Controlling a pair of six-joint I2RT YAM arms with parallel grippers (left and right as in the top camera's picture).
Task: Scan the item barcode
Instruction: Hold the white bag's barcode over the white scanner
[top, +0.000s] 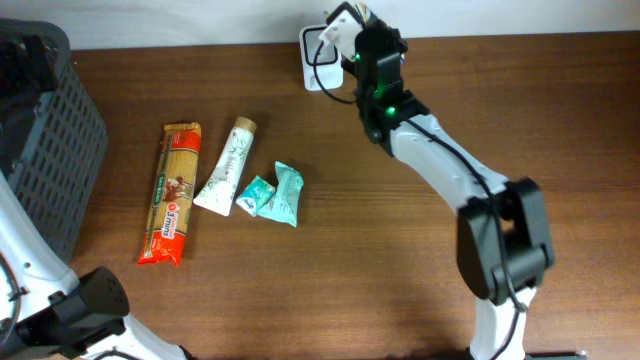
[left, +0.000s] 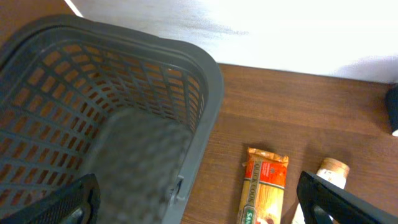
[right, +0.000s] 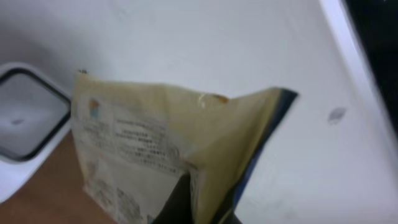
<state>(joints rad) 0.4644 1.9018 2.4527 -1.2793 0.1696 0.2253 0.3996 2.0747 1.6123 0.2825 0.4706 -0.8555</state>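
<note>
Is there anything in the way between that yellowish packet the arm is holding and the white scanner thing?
Nothing visible. The packet hangs close beside the scanner, and no other object shows in the gap between them.

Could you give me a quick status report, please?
Left gripper open, by the basket. Right gripper shut on pale packet, held up beside scanner. Nothing seen between them.

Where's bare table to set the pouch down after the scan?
Bare wood: front centre, between the two small teal sachets and the right arm; also far right, beyond that arm. Crowded: the row of long orange pasta packet, white plastic tube and sachets, next to the grey mesh basket.
</note>
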